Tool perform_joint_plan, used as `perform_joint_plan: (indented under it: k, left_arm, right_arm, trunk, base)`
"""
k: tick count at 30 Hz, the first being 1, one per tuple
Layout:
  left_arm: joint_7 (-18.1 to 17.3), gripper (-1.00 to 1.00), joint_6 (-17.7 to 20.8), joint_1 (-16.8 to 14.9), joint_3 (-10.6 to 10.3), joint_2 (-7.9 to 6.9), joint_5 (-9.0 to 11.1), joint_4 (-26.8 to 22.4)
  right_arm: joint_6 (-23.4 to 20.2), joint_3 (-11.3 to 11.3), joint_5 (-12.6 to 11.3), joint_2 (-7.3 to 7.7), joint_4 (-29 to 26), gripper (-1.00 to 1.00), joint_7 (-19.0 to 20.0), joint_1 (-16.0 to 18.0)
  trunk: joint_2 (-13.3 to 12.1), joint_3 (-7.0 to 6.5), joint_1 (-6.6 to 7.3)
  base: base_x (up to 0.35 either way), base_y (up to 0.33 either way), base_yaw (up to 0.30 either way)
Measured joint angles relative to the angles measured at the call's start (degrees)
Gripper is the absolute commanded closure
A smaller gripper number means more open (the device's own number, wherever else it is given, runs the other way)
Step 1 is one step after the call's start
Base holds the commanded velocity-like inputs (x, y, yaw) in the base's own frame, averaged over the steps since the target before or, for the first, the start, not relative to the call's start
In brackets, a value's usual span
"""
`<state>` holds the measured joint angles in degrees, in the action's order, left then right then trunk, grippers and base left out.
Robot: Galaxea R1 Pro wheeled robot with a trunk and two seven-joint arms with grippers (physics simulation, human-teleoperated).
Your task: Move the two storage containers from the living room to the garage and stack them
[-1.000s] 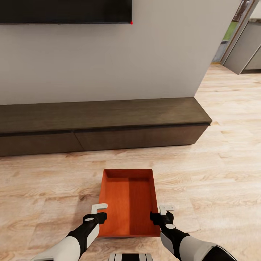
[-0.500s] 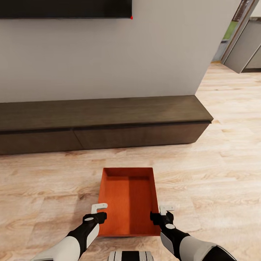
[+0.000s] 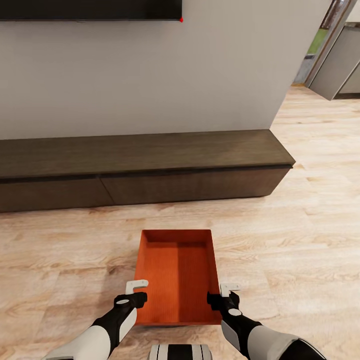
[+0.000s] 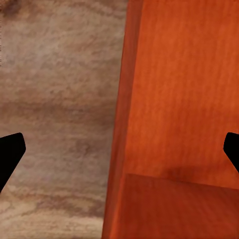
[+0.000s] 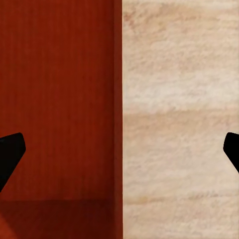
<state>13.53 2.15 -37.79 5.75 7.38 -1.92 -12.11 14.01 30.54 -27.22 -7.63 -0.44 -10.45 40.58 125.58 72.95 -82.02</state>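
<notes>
1. At 6 o'clock from the TV bench (image 3: 145, 170), one storage container (image 3: 177, 275) sits on the wood floor (image 3: 300, 250).
2. It looks rigid, light and smooth-walled; its long side rims are probably the best hold.
3. Left gripper (image 3: 136, 292) and right gripper (image 3: 225, 294) each straddle a side wall, fingers apart, seemingly not yet clamped.

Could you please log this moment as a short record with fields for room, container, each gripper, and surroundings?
room: wood plank floor, living room side
container: one orange bin, open top, empty, between the arms
left gripper: open, jaws straddling the bin's left wall
right gripper: open, jaws straddling the bin's right wall
surroundings: dark low cabinet against a white wall, TV above
</notes>
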Motion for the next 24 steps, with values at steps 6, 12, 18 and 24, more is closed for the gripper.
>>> perform_joint_plan:
  k: [6, 12, 18, 24]
  left_arm:
    - [0.0, -1.00, 0.1, 0.0, 0.0, -0.04, 0.0, 0.1]
    - [0.0, -1.00, 0.1, 0.0, 0.0, -0.11, 0.0, 0.2]
    - [0.0, -1.00, 0.1, 0.0, -0.1, -0.21, 0.0, 0.2]
    - [0.0, -1.00, 0.3, 0.0, -0.1, -0.45, -0.1, 0.5]
  right_arm:
    - [0.0, 0.0, 0.0, 0.00, 0.0, -1.00, 0.0, 0.0]
    - [0.0, 0.0, 0.0, 0.00, 0.0, -1.00, 0.0, 0.0]
    - [0.0, 0.0, 0.0, 0.00, 0.0, -1.00, 0.0, 0.0]
    - [0.0, 0.0, 0.0, 0.00, 0.0, -1.00, 0.0, 0.0]
  trunk:
    - [0.0, 0.00, 0.00]
    - [0.0, 0.00, 0.00]
    - [0.0, 0.00, 0.00]
    - [0.0, 0.00, 0.00]
  base:
    - [0.000, 0.000, 0.000]
    - [0.000, 0.000, 0.000]
    - [0.000, 0.000, 0.000]
    - [0.000, 0.000, 0.000]
